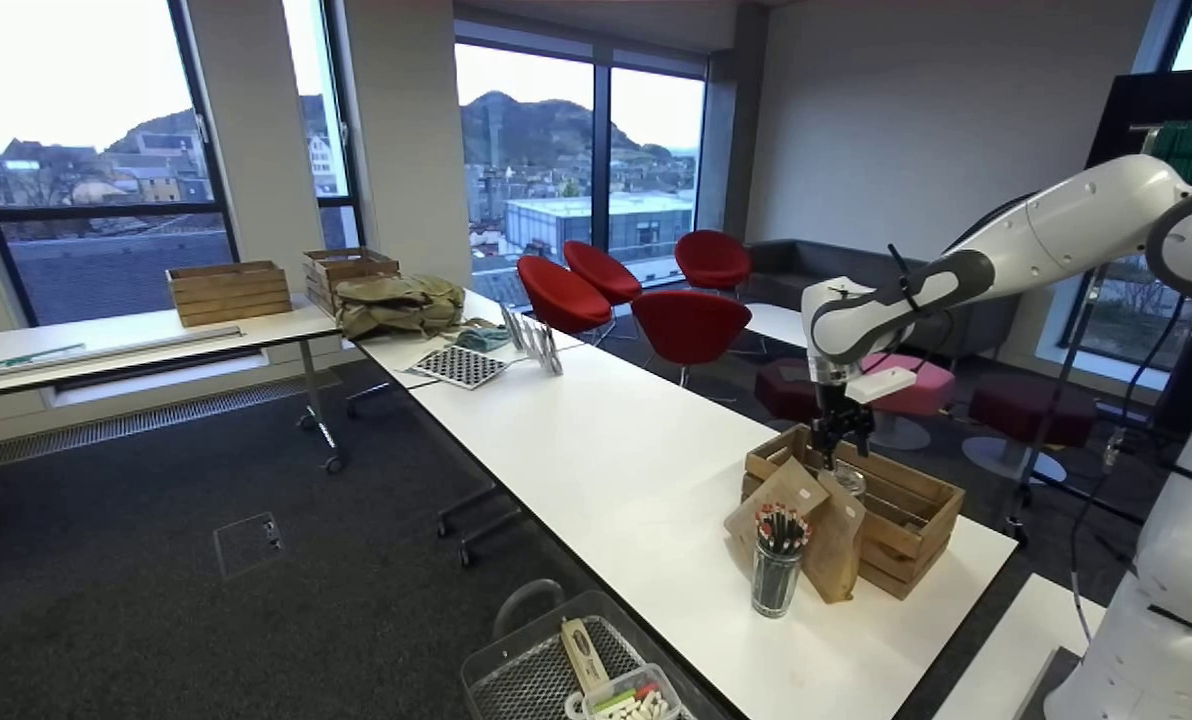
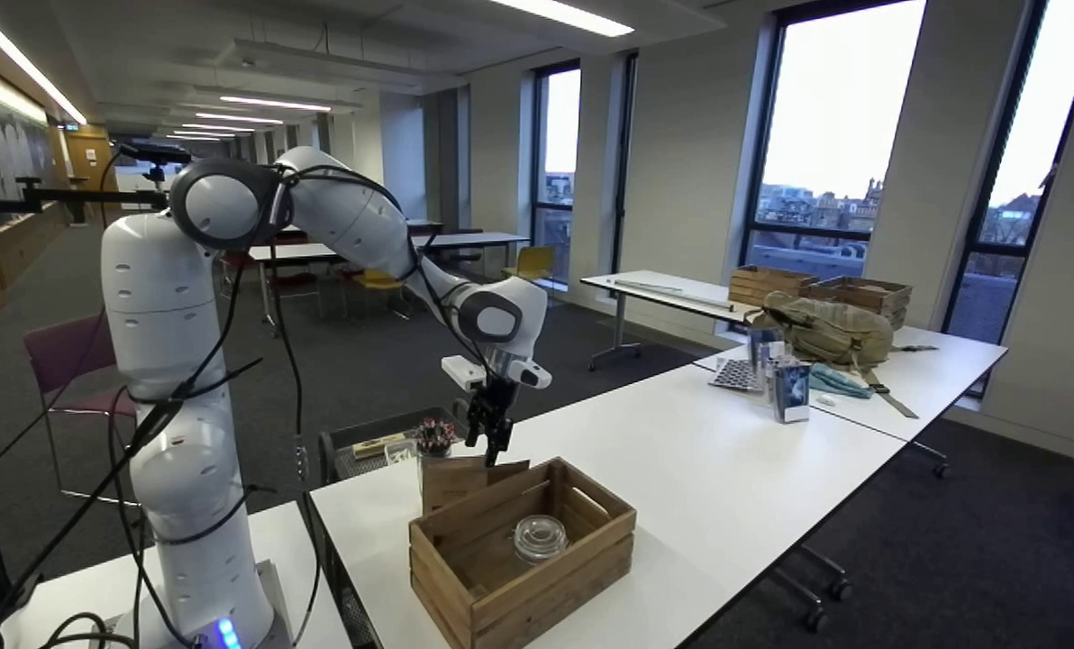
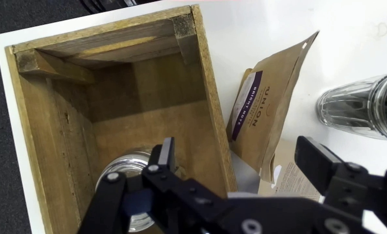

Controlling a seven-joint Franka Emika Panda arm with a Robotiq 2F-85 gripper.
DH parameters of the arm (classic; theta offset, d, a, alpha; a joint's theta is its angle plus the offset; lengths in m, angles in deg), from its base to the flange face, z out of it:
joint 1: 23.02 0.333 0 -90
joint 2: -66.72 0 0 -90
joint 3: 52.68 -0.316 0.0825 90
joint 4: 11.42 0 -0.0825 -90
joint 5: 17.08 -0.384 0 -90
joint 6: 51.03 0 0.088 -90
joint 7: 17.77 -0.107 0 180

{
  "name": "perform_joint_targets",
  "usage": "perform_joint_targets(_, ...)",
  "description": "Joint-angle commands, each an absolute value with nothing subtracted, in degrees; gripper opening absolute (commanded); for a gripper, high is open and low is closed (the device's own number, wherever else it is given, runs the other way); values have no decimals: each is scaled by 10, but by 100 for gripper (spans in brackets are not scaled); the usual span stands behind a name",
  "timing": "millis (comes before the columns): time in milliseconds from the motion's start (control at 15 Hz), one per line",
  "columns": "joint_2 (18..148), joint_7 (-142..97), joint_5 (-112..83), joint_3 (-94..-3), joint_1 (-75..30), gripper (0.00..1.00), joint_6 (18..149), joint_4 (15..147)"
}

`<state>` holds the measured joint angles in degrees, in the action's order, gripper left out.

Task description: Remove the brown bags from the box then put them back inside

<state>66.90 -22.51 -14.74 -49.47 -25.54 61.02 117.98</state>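
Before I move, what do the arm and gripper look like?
The arm is white and rounded, with dark grey joint sections; black cables run along it, and a blue light glows low down. The gripper is black and jointed, with silvery bolt heads and flat fingertips.

On my white table [image 3: 336, 42] here, wrist view: crate [image 3: 213, 97] at nine o'clock, brown bags [image 3: 266, 109] three to four, pencil glass [image 3: 349, 107] at three!
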Motion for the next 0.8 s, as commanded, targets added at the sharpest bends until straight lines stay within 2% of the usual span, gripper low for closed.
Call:
perform_joint_targets(0,694,-257,-168,-492,-260,100,633,1168)
perform_joint_targets(400,723,-299,-197,-496,-254,100,655,1165)
perform_joint_targets(467,726,-304,-204,-496,-254,75,654,1164)
perform_joint_targets(533,730,-311,-211,-497,-253,74,653,1163)
perform_joint_targets(733,737,-323,-227,-499,-251,53,648,1160)
